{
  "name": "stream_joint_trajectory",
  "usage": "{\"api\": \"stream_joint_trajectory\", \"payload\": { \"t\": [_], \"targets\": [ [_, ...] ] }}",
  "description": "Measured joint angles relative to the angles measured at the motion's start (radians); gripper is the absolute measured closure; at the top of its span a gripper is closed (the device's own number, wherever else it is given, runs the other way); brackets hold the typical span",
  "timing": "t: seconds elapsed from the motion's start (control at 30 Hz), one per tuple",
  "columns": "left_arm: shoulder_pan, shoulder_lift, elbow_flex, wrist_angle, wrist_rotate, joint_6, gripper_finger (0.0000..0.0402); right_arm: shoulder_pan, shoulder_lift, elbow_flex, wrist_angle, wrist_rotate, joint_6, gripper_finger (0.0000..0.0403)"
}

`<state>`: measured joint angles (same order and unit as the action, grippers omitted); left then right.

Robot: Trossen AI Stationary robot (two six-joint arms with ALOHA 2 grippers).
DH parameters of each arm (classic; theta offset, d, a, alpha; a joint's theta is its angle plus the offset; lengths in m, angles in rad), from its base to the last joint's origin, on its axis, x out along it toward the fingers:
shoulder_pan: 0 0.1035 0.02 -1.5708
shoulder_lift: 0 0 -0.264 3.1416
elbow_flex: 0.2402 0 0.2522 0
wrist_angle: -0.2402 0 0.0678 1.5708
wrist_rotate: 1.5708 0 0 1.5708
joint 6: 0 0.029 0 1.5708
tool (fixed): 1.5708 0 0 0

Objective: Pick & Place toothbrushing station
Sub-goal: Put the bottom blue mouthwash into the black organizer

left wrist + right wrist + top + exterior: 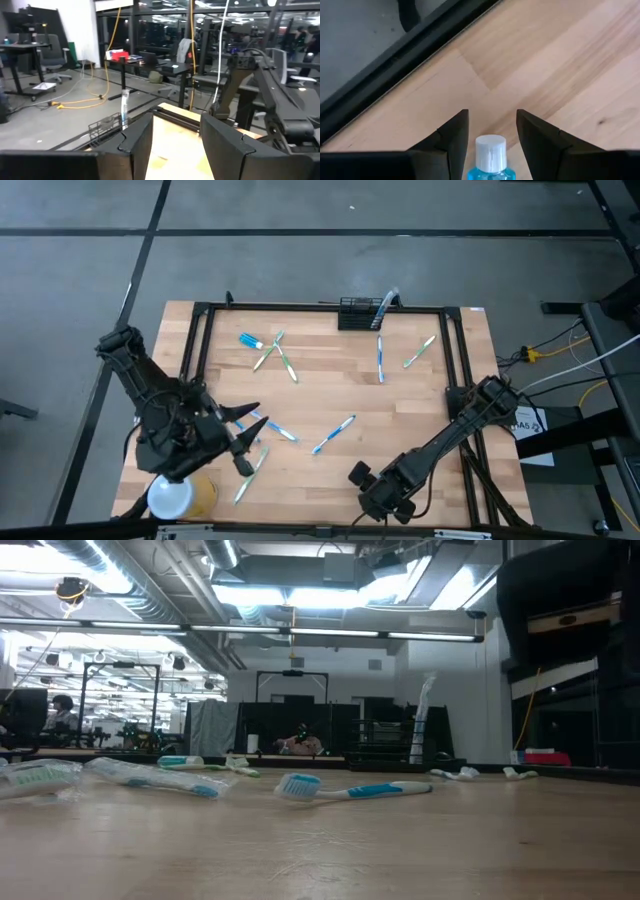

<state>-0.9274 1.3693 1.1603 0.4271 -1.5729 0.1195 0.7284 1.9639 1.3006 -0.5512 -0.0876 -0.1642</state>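
Note:
The toothbrushing station [362, 313], a small black rack, stands at the table's far edge with one white upright item in it; it also shows in the left wrist view [105, 126]. Several toothbrushes [333, 435] lie flat and scattered on the wooden top. My left gripper [255, 438] hovers level over the near left part of the table, open [176, 120], with nothing between its fingers. My right gripper [358, 476] points steeply down near the front edge, open around a small blue bottle [491, 172] with a white cap. My right gripper has the blue bottle between its two fingers, which stand on either side of its body [490, 176]. The bottle shows its white cap [491, 149] between the fingers. It is still on the table. The picture's edge cuts off the rest of the bottle.
A yellow cylinder with a white top [178, 496] stands at the near left corner, close below my left arm. A black frame [200, 340] runs along the table's left, far and right sides. A blue-and-white toothbrush [345, 788] lies mid-table.

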Motion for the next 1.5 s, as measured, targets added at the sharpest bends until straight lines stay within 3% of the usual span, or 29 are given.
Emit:
{"api": "stream_joint_trajectory", "payload": {
  "t": [0.67,0.9,1.0,1.3,1.5],
  "targets": [
    [-0.035,0.001,0.001,0.004,0.001,0.007,0.0242,0.002,-0.004,-0.080,-0.042,0.060,0.030,0.0237],
    [-0.034,0.001,0.001,0.010,0.001,0.002,0.0242,-0.003,-0.005,-0.081,-0.041,0.102,0.025,0.0307],
    [-0.034,0.002,0.001,0.015,0.002,0.000,0.0242,-0.009,-0.005,-0.082,-0.033,0.132,0.023,0.0310],
    [-0.032,0.002,0.001,0.016,0.002,0.015,0.0242,-0.098,-0.026,0.050,0.055,0.499,0.089,0.0310],
    [-0.006,0.002,0.001,0.020,0.002,0.059,0.0242,-0.196,-0.137,0.091,0.219,0.801,0.188,0.0310]
  ]
}}
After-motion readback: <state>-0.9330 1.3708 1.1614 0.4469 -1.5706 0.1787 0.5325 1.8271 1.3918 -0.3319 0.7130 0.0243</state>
